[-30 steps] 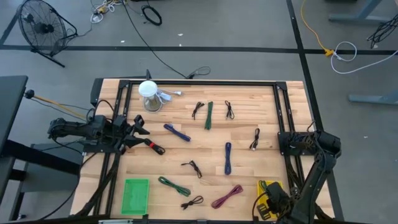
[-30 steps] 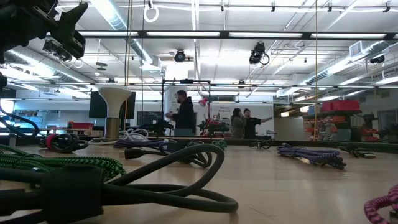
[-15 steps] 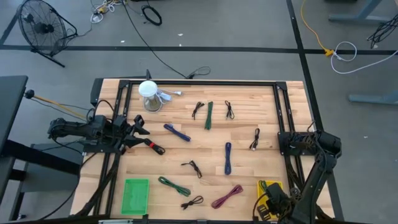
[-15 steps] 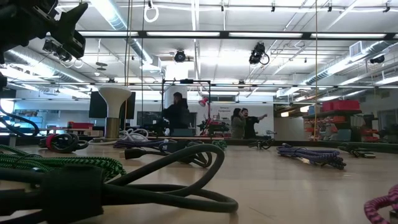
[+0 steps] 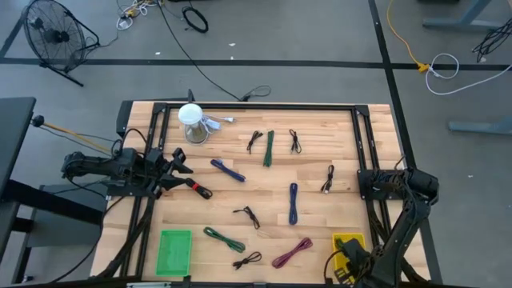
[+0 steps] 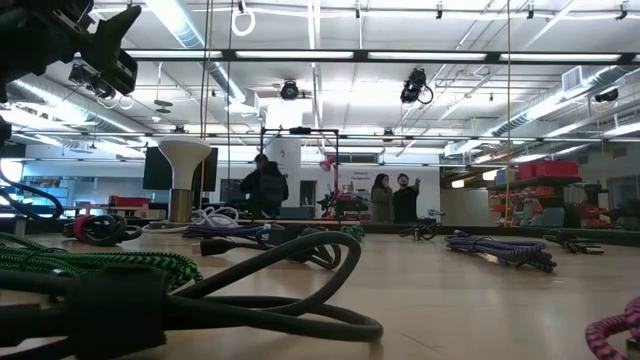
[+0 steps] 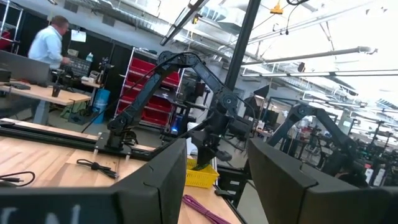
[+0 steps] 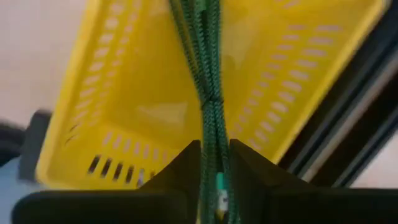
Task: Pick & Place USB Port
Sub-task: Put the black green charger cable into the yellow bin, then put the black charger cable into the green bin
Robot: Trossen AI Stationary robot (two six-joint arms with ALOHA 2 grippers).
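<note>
Since one second ago the right end effector [image 5: 349, 270] has shifted at the near right corner of the tabletop [image 5: 312, 172], so that more of the yellow basket [image 5: 350, 242] now shows in the high view; the person in the room beyond, seen in the low view, has walked to the left. The left arm has not moved.

Right end effector: positioned over the yellow basket [image 8: 261, 74]. The right wrist view shows its two dark fingers [image 8: 180, 168] drawn close together with a green braided cable [image 8: 208, 81] clamped between them; the cable hangs down into the basket.

Left end effector [image 5: 181, 170]: held above the left side of the tabletop, fingers [image 7: 165, 180] apart, nothing between them.

Other items on the tabletop: a green tray [image 5: 174, 251] at the near left corner, a white cup [image 5: 191, 122] at the far left, a blue cable [image 5: 228, 170], a second blue cable [image 5: 293, 202], a green cable [image 5: 269, 148], another green cable [image 5: 223, 238], a pink cable [image 5: 292, 252], and several black cables [image 5: 247, 215] lying apart from one another.

No legible writing, brand or label is visible on any item.
</note>
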